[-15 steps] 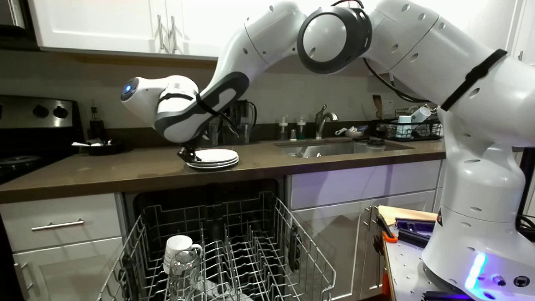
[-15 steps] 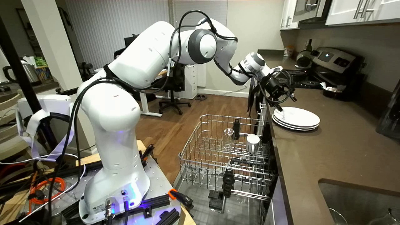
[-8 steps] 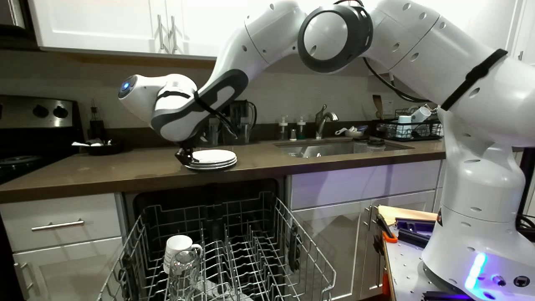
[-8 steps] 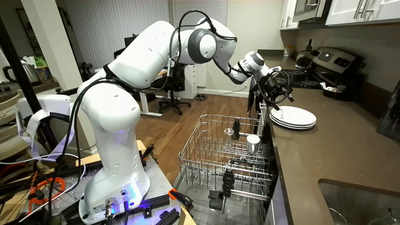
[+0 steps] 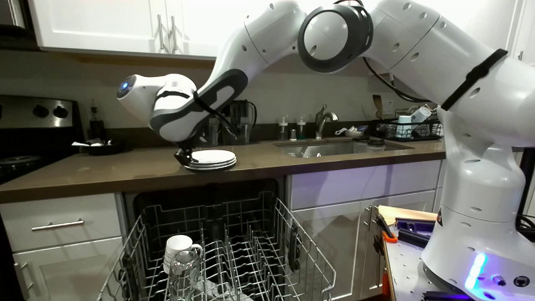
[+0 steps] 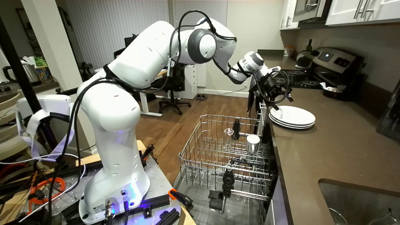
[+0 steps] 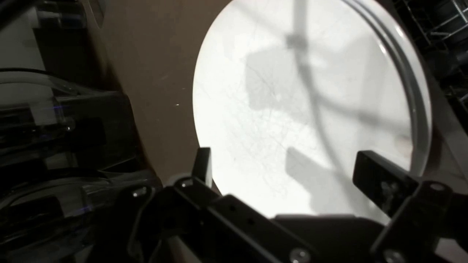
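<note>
We're seeing a stack of white plates (image 6: 292, 116) sitting on the counter (image 6: 325, 150) in an exterior view. We're finding the gripper (image 7: 285, 170) at the stack's 10 o'clock edge, jaws standing wide apart (contact? we're not able to tell). From the stack we're getting the dishwasher rack (image 6: 215, 156) at 8 o'clock, carrying a mug (image 6: 252, 143) and a glass (image 6: 227, 139), the stove (image 6: 331, 62) at 1 o'clock, the sink (image 6: 356, 193) at 5.
</note>
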You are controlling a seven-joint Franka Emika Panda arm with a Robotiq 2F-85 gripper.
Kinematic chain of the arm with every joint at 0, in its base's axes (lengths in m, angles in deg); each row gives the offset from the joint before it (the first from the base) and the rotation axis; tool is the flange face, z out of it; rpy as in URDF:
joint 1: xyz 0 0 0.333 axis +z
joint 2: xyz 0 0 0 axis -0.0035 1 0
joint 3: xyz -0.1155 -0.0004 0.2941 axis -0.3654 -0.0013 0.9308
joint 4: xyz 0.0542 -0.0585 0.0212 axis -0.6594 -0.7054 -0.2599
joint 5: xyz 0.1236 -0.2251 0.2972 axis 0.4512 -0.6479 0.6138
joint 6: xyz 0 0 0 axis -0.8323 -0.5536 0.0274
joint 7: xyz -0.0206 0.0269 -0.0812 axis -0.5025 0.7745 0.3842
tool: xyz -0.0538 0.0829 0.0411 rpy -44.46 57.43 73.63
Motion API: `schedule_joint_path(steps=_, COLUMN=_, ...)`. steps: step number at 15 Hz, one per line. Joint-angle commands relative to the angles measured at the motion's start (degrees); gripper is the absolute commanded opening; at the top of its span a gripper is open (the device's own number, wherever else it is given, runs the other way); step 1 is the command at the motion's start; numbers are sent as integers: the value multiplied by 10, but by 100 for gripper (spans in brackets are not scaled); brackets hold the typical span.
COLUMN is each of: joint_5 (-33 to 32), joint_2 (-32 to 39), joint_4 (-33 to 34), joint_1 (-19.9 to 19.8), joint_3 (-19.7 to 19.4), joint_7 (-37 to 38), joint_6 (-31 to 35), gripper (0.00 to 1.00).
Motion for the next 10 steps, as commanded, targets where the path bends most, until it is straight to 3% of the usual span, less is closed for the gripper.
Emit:
schedule_joint_path(steps=1, joint_5=0, joint_2=-15, joint_4=-14, joint_1=7, joint_3=-10, joint_7=15, joint_6=3, gripper=100)
schedule_joint_path(steps=10, joint_5=-10, joint_2=-42, joint_4=-38, joint_1=32, joint_3=-14, joint_7=45, joint_6=2, gripper=100)
